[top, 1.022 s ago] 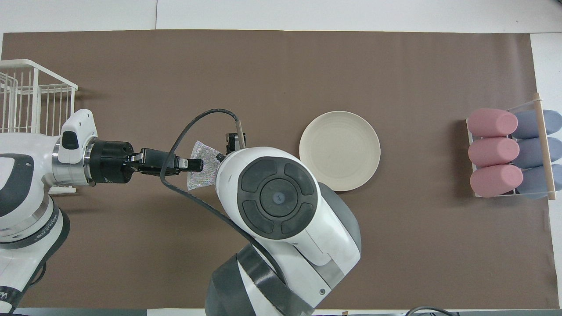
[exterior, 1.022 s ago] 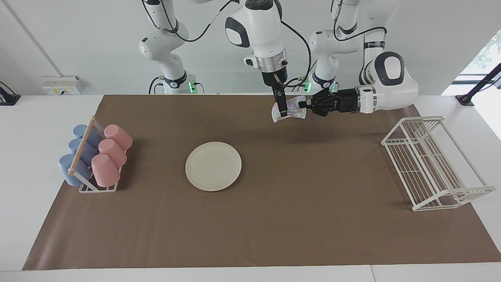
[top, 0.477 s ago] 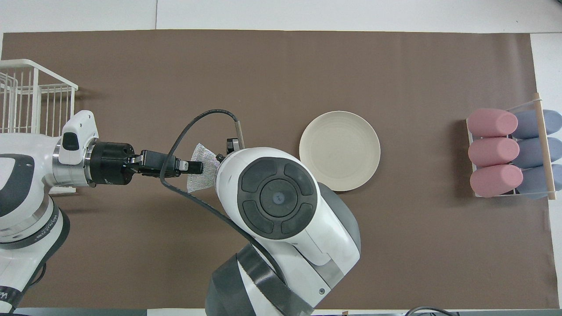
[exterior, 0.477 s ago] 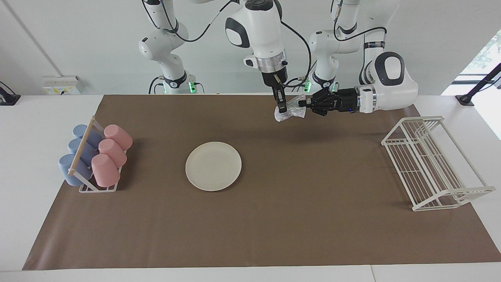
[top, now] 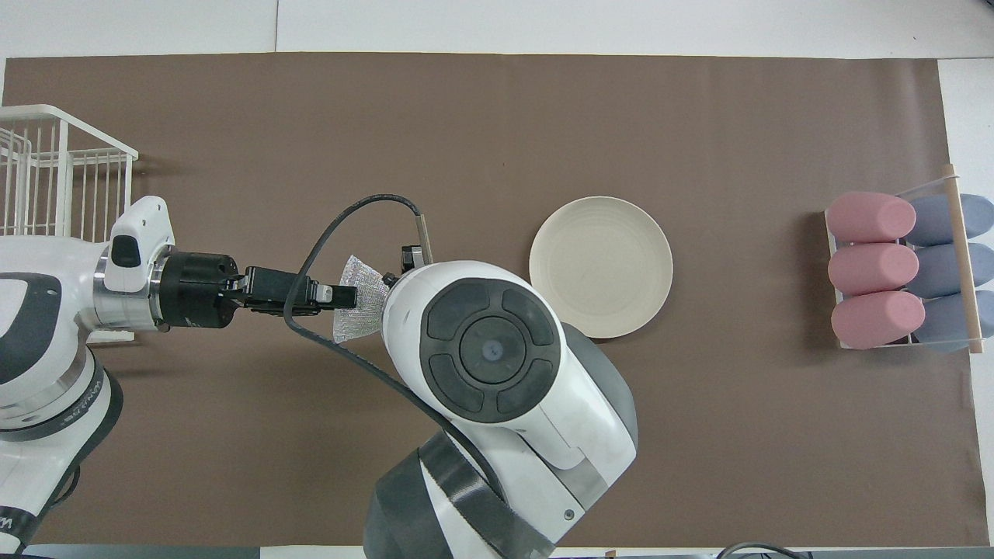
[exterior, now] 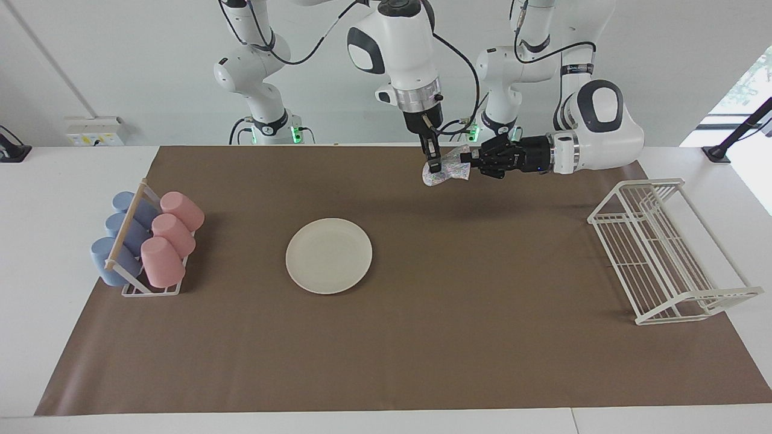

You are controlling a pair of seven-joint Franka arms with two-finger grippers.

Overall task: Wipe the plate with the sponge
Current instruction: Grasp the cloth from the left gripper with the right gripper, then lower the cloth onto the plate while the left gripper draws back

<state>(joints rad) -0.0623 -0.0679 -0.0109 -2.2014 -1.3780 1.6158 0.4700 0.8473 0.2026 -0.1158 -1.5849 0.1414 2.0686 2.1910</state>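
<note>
The cream plate (exterior: 329, 256) (top: 601, 266) lies bare on the brown mat, toward the right arm's end of the table. The glittery sponge (exterior: 449, 172) (top: 359, 307) hangs bunched in the air above the mat, near the robots, between both grippers. My left gripper (exterior: 465, 160) (top: 349, 295) reaches in level and is starting to open at one end of the sponge. My right gripper (exterior: 433, 166) points straight down and is shut on the other end. In the overhead view the right arm's own body hides its gripper. Both are well away from the plate.
A rack of pink and blue cups (exterior: 148, 241) (top: 901, 268) stands at the right arm's end of the mat. A white wire rack (exterior: 663, 253) (top: 54, 171) stands at the left arm's end.
The sponge, spread flat one second ago, is now bunched up between the two grippers. Both grippers have stayed almost in place; the left has shifted slightly.
</note>
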